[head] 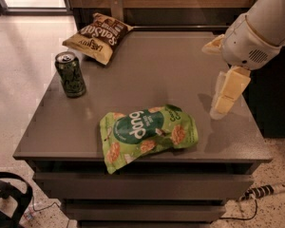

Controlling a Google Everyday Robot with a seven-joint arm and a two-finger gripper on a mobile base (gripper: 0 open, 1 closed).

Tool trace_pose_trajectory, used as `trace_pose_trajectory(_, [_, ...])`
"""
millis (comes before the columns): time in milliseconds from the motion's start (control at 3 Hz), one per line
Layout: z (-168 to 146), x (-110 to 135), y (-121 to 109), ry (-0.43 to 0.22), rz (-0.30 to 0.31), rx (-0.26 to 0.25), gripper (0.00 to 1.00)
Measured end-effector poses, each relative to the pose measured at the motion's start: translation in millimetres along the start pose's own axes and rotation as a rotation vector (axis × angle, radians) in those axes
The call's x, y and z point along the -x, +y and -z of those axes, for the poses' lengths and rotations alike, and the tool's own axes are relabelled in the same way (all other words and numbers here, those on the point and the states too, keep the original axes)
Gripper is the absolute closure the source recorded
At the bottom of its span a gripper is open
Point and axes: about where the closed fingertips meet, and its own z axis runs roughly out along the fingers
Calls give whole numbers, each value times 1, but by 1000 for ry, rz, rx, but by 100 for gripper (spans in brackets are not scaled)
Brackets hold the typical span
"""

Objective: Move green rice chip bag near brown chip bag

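Observation:
The green rice chip bag (148, 132) lies flat near the table's front edge, its dark green logo facing up. The brown chip bag (98, 36) lies at the far left corner of the table. My gripper (214, 80) hangs from the white arm (261, 27) over the right side of the table, to the right of the green bag and above it. Its cream fingers (229, 91) stand apart and hold nothing.
A dark green drink can (70, 74) stands upright at the left side of the grey table (152, 65), between the two bags. A wooden wall runs behind the table. A cable (259, 194) and a black bag (4, 198) lie on the floor in front.

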Motion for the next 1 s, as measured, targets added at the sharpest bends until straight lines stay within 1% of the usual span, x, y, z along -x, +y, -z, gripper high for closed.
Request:
trace_pose_trajectory(333, [-36, 14, 6, -115, 36, 45, 0])
trace_pose_trajectory(667, [-62, 29, 13, -179, 67, 66, 0])
trace_pose_trajectory(1000, [-88, 37, 22, -199, 77, 87, 0])
